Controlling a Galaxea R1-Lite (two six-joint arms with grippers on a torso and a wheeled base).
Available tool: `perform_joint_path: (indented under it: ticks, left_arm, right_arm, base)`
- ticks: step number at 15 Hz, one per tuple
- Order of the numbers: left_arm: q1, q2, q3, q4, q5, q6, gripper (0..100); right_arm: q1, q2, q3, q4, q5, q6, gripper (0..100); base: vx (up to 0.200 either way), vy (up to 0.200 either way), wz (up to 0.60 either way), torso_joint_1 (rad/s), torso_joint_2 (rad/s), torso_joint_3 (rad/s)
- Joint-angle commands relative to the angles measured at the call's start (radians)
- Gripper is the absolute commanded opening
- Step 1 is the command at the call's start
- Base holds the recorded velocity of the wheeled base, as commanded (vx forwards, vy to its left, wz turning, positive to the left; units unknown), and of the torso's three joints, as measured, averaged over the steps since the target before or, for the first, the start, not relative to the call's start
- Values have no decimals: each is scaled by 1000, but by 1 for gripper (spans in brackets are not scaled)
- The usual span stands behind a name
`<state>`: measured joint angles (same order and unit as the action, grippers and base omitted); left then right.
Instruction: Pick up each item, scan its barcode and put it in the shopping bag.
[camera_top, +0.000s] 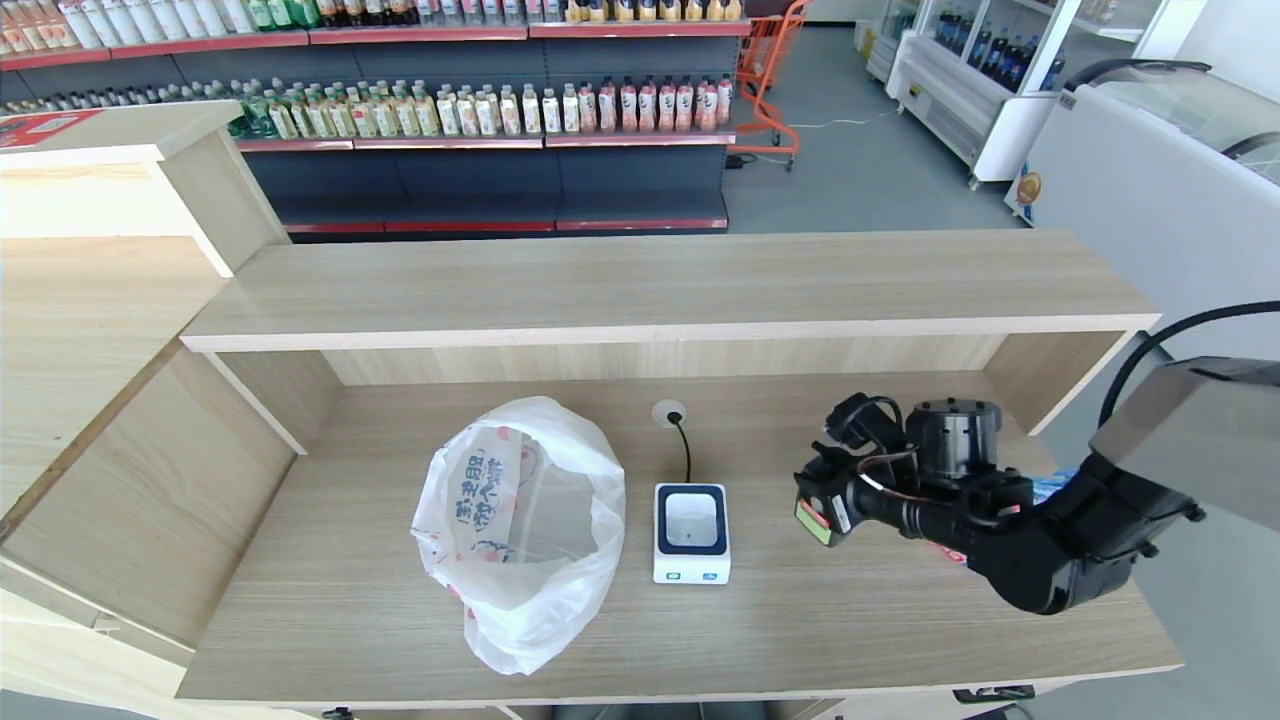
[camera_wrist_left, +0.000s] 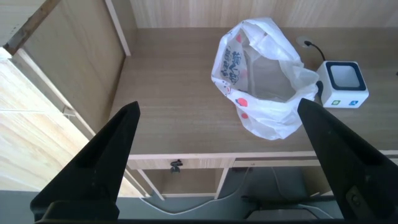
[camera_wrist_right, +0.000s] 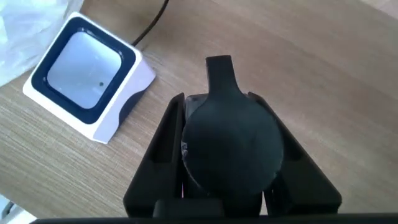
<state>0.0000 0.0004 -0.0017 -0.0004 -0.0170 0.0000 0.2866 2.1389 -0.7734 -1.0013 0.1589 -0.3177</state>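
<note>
White scanner (camera_top: 691, 530) by bag (camera_top: 520, 530), L jaws apart, R jaws clamped on item (camera_top: 813, 522)

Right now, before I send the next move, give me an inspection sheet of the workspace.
Surface: wooden counter, level.
Job's things: shopping bag open-mouthed; scanner beside it, apart; dark round item in the right claw.
Clutter: something blue, part hidden behind the right arm.
Claws: left claw open, empty; right claw shut on the item, beside the scanner.
Cables: scanner cable runs to a hole in the counter.
Surroundings: shelves of bottles, freezers.
</note>
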Motion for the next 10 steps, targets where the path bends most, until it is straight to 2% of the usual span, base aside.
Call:
perform_joint_path:
  ticks: [1, 3, 4, 5, 8, 9, 10]
  left_arm:
    - [0, 0, 0, -1, 0, 0, 100]
    - [0, 0, 0, -1, 0, 0, 100]
    - [0, 0, 0, -1, 0, 0, 100]
    - [0, 0, 0, 0, 0, 0, 100]
    - [0, 0, 0, 0, 0, 0, 100]
    - [0, 0, 0, -1, 0, 0, 100]
    - [0, 0, 0, -1, 0, 0, 100]
  right_arm:
    - [-37, -287, 154, -17, -2, 3, 0]
    - [-72, -421, 295, -53, 1, -179, 0]
    - [-83, -441, 321, -74, 4, -227, 0]
    - [-107, -484, 379, -122, 34, -360, 0]
    - [-139, -505, 390, -112, 306, -607, 0]
    - [-135, -499, 393, -57, 450, -836, 0]
    - [-126, -493, 391, 20, 544, -1011, 0]
  base:
    - [0, 0, 0, 0, 0, 0]
    - [0, 0, 0, 0, 0, 0]
    - [0, 0, 0, 0, 0, 0]
    - [0, 0, 0, 0, 0, 0]
    - [0, 0, 0, 0, 0, 0]
    - [0, 0, 0, 0, 0, 0]
    - [0, 0, 0, 0, 0, 0]
